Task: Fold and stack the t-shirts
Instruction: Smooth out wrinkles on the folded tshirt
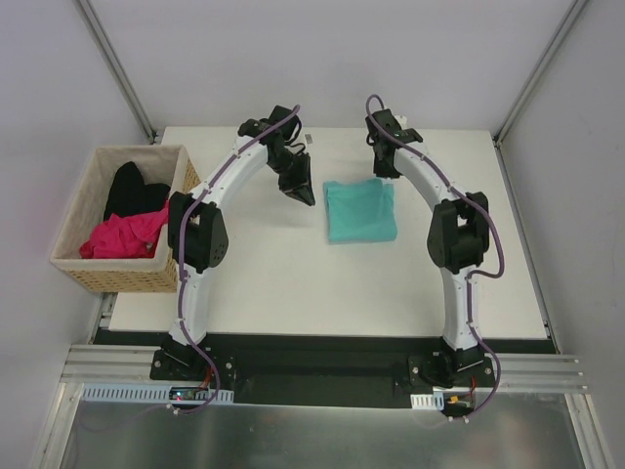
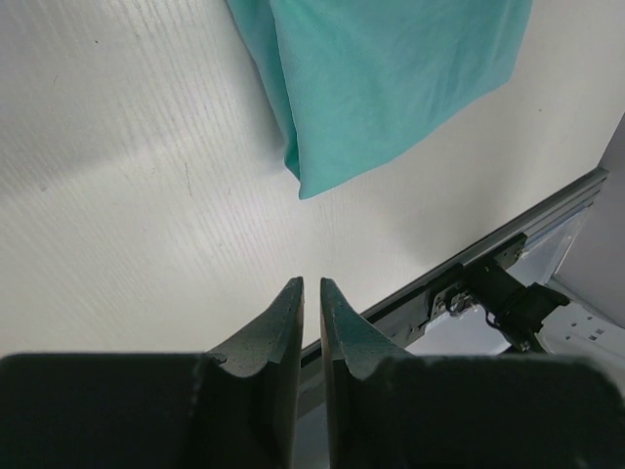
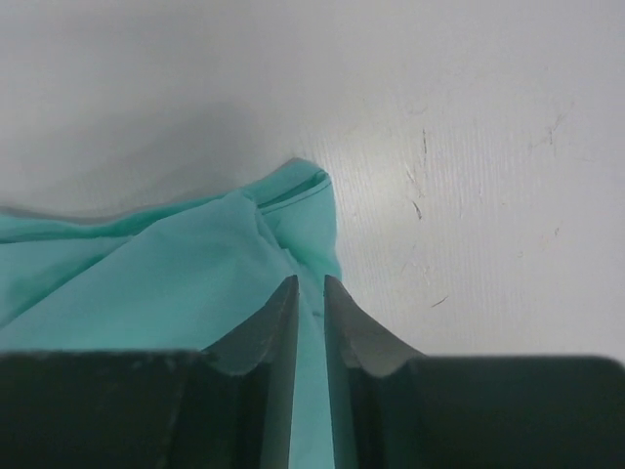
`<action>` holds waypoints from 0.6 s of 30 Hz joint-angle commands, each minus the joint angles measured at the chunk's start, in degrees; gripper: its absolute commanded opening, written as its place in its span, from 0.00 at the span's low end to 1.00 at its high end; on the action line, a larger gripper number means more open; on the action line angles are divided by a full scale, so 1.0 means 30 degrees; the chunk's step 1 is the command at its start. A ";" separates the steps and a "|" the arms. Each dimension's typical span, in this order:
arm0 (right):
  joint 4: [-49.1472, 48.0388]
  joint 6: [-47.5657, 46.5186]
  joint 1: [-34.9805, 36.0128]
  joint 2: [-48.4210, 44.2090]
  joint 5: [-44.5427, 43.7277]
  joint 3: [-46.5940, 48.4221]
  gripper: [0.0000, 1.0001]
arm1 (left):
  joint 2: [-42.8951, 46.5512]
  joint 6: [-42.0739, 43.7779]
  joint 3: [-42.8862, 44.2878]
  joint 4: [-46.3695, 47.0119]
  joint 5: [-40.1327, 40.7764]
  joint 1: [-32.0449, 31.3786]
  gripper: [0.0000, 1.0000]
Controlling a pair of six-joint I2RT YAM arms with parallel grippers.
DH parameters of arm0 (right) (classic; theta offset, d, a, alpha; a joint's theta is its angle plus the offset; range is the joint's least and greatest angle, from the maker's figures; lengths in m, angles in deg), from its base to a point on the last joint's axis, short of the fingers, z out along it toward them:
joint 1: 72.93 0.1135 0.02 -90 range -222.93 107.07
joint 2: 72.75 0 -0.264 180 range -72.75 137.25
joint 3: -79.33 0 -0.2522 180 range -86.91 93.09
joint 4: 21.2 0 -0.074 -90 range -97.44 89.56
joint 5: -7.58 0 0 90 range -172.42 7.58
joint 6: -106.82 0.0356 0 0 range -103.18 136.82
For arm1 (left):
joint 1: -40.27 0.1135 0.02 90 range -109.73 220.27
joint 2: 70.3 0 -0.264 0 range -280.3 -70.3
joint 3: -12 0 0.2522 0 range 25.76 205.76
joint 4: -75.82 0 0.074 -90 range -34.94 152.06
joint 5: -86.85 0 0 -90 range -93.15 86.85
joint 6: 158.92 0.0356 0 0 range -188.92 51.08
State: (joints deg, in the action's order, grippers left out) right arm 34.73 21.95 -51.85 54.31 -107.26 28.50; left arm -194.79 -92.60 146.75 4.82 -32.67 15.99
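Robot lab test cell is indicated: white bench (image 1: pixel 283 293) is enclosed by plain grey panels (image 1: pixel 332 59); aluminium rail (image 1: pixel 547 371) is fitted at near edge; cabled left arm (image 1: pixel 195 283) and right arm (image 1: pixel 459 293) are bolted on.

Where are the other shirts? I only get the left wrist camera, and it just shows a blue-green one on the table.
Observer: A pink t-shirt and a black t-shirt lie loose in a wicker basket on the table, on the left arm's side.
Operator: What's the other arm doing?
Observer: The right gripper is at the far right corner of the teal t-shirt, jaws nearly together. I can't tell if it touches the cloth.
Operator: Is the teal one folded?
Observer: Yes. From above it is a compact, roughly square fold lying mid-table between the two arms.
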 commanded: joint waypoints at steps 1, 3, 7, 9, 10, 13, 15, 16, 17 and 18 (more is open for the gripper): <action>0.0092 0.0107 0.1116 -0.2657 0.0078 -0.0033 0.15 | 0.1065 -0.0163 0.0277 -0.0024 -0.0151 0.0181 0.11; 0.0122 0.0195 0.1672 -0.2716 0.0047 -0.0209 0.08 | 0.1299 -0.0133 -0.0133 0.0092 0.0023 0.0181 0.11; 0.0005 0.0459 0.2259 -0.2395 0.0807 -0.0444 0.00 | 0.2031 -0.0074 -0.0603 0.0298 0.0463 0.0181 0.11; -0.0141 0.0459 0.2319 -0.2073 0.1394 -0.0445 0.00 | 0.2382 -0.0075 -0.0749 0.0415 0.0784 0.0181 0.11; -0.0229 0.0459 0.2348 -0.1956 0.1569 -0.0474 0.00 | 0.2500 -0.0075 -0.0837 0.0415 0.0932 0.0181 0.11; -0.0522 0.0489 0.2377 -0.1604 0.2302 -0.0474 0.01 | 0.2852 -0.0016 -0.0983 0.0415 0.1254 0.0181 0.11; -0.0843 0.0459 0.2407 -0.1399 0.2712 -0.0503 0.00 | 0.3115 0.0013 -0.1188 0.0416 0.1459 0.0210 0.11; -0.0903 0.0459 0.2407 -0.1340 0.2801 -0.0503 0.00 | 0.3203 -0.0016 -0.1247 0.0415 0.1518 0.0181 0.11; -0.0961 0.0314 0.2378 -0.1281 0.3208 -0.0445 0.00 | 0.3262 -0.0016 -0.1364 0.0415 0.1635 0.0210 0.11; -0.1194 0.0284 0.2406 -0.1107 0.3386 -0.0387 0.00 | 0.3379 -0.0045 -0.1423 0.0444 0.1694 0.0210 0.11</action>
State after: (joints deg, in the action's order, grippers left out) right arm 33.72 22.62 -44.38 49.96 -100.72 26.93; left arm -189.22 -92.51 143.43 5.92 -29.54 15.99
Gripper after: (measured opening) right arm 0.009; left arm 0.111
